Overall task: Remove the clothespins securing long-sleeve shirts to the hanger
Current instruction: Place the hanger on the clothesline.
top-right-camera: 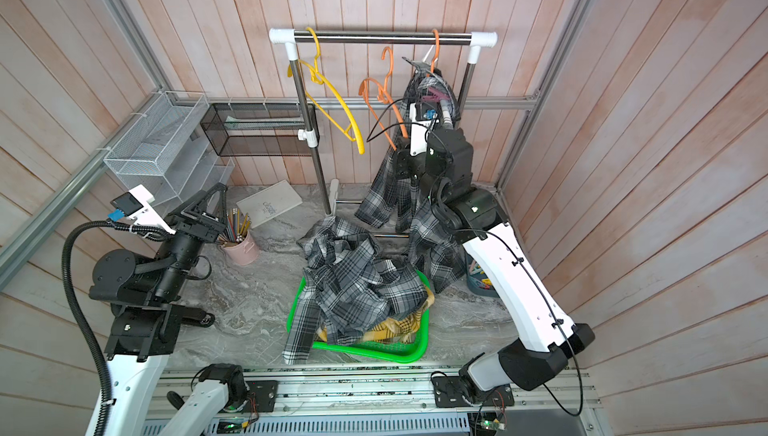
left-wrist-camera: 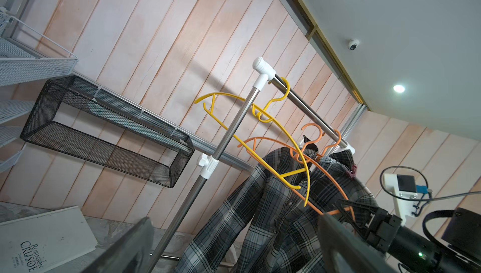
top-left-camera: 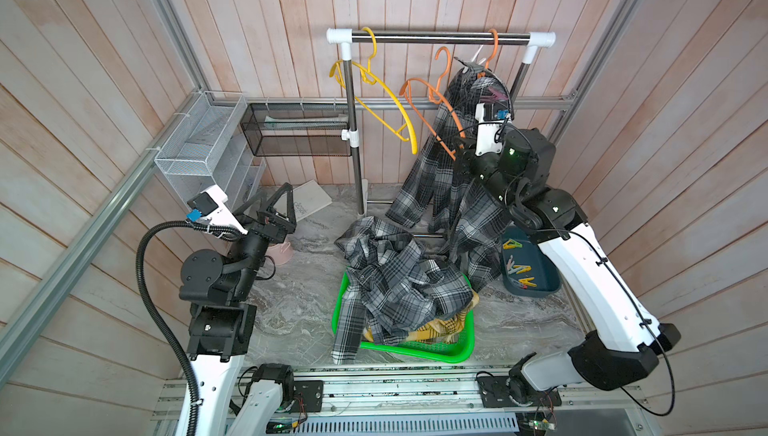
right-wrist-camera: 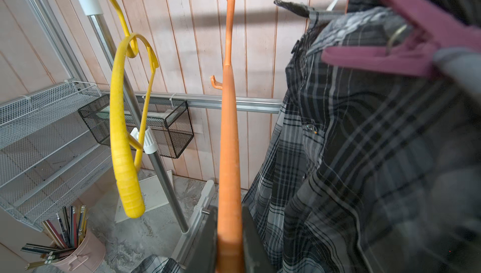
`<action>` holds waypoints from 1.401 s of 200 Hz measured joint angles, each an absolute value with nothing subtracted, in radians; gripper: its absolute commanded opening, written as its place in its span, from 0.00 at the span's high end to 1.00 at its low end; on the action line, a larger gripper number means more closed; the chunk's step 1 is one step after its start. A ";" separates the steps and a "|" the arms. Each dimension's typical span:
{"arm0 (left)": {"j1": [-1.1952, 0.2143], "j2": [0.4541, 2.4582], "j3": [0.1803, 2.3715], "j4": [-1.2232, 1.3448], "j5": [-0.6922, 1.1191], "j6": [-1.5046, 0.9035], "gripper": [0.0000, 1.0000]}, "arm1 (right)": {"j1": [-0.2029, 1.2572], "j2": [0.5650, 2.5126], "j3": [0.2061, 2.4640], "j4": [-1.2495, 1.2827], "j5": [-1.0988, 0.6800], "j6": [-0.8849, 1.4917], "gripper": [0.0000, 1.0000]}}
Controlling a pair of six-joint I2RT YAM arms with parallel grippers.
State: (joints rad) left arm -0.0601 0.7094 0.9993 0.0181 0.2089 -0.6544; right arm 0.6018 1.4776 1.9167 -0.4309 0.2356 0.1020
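While the L gripper (top-left-camera: 272, 205) sat at approx 9 o'clock in both top views, jaws spread wide w/ nothing btwn them, the R gripper (right-wrist-camera: 229, 213) was up at approx 1 o'clock by the rack (top-left-camera: 440, 37). It was pressed together on the lower arm of an orange hanger (right-wrist-camera: 229, 128); the R wrist view showed that arm sandwiched btwn both fingers. A mauve clothespin (right-wrist-camera: 416, 48) was clipped at the shoulder of the hanging grey-check shirt (top-left-camera: 449, 188), just beside the R wrist, approx 1 o'clock. That shirt hung from the other orange hanger (top-left-camera: 492, 45), hooked on the rail. A yellow hanger (top-left-camera: 390, 93) hung at 12 o'clock. At approx 6 o'clock a second grey-check shirt (top-left-camera: 395, 284) lay heaped over a green basket (top-left-camera: 415, 353), w/ a yellow plaid shirt (top-left-camera: 432, 326) under it. Loose clothespins (top-left-camera: 519, 269) lay in a blue bin (top-left-camera: 536, 294) at approx 4 o'clock.
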 measured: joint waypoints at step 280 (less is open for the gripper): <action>-0.060 0.717 0.981 -0.012 0.212 -0.654 0.00 | 0.696 1.788 2.369 -0.457 0.286 -0.088 1.00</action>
